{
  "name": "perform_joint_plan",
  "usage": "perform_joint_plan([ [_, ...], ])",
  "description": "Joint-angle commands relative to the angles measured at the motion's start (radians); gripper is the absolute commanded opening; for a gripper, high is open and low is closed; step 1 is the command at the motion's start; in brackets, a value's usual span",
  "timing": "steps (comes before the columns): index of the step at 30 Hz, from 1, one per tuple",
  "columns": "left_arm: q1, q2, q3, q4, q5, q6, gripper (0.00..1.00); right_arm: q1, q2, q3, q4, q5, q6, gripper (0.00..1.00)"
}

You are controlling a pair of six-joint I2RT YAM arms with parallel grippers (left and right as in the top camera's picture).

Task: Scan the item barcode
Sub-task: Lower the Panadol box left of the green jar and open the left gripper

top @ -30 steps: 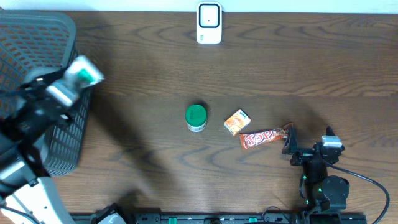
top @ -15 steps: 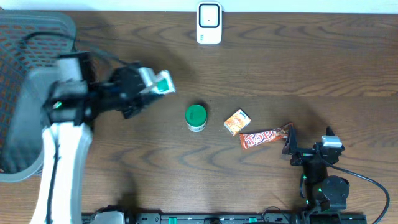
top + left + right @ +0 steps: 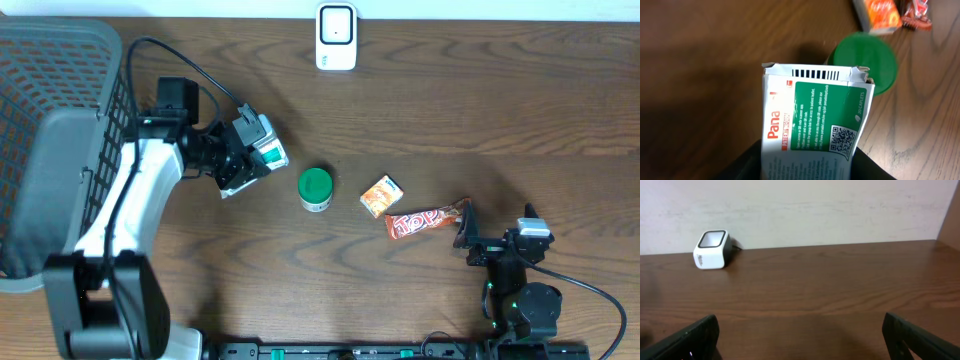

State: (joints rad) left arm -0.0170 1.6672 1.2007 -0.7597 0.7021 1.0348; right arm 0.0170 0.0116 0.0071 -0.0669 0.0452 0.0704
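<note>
Dark wood worktop (image 3: 480, 110), pale wall behind it, and the white scanner (image 3: 336, 37) sitting at the far edge in the middle.

The left gripper (image 3: 243, 160) is clamped on the medicine box (image 3: 264, 143), jaws partly closed against its two sides. From the left wrist view I see the box (image 3: 812, 125) end-on: white and green, "Pana" in orange, a QR code, and the barcode (image 3: 815, 74) on the torn end flap. The right gripper (image 3: 800, 342) is parked at the near right with its jaws spread wide and nothing between them; its tips are well above the worktop.

Room to move: the box is near the green-lidded tub (image 3: 315, 188), just left of it and apart from it. The little orange box (image 3: 381, 195) lies between the tub and the candy bar. Between the held box and the scanner it's bare wood, and they're well apart. The mesh basket (image 3: 60, 60) takes up the left edge, and the left arm runs along its right rim.

Compared with a second ago: the left gripper was over the basket's rim with the same box, and it has swung right across the worktop. The right arm, tub, orange box and candy bar haven't budged.
</note>
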Motion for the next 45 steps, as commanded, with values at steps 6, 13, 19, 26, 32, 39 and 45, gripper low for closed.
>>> perform_joint_plan([
  [6, -0.002, 0.164, -0.004, 0.008, -0.015, -0.008, 0.63, -0.004, -0.006, -0.002, -0.004, 0.009, -0.008, 0.99],
  [13, -0.002, 0.188, -0.004, 0.021, -0.050, -0.008, 0.96, -0.004, -0.006, -0.002, -0.004, 0.009, -0.008, 0.99],
  [19, -0.002, 0.165, -0.003, 0.011, -0.075, -0.009, 0.97, -0.004, -0.006, -0.002, -0.004, 0.009, -0.008, 0.99],
  [26, -0.002, 0.013, 0.050, -0.018, -0.090, -0.272, 0.97, -0.004, -0.006, -0.002, -0.004, 0.009, -0.008, 0.99],
  [32, -0.002, -0.256, 0.107, -0.047, -0.081, -0.589, 0.97, -0.004, -0.005, -0.002, -0.004, 0.009, -0.008, 0.99],
  [39, -0.002, -0.542, 0.107, -0.043, 0.001, -0.615, 0.98, -0.004, -0.005, -0.002, -0.004, 0.009, -0.008, 0.99],
  [45, -0.002, -0.790, 0.107, 0.153, -0.349, -0.691, 0.97, -0.004, -0.005, -0.002, -0.004, 0.009, -0.008, 0.99],
])
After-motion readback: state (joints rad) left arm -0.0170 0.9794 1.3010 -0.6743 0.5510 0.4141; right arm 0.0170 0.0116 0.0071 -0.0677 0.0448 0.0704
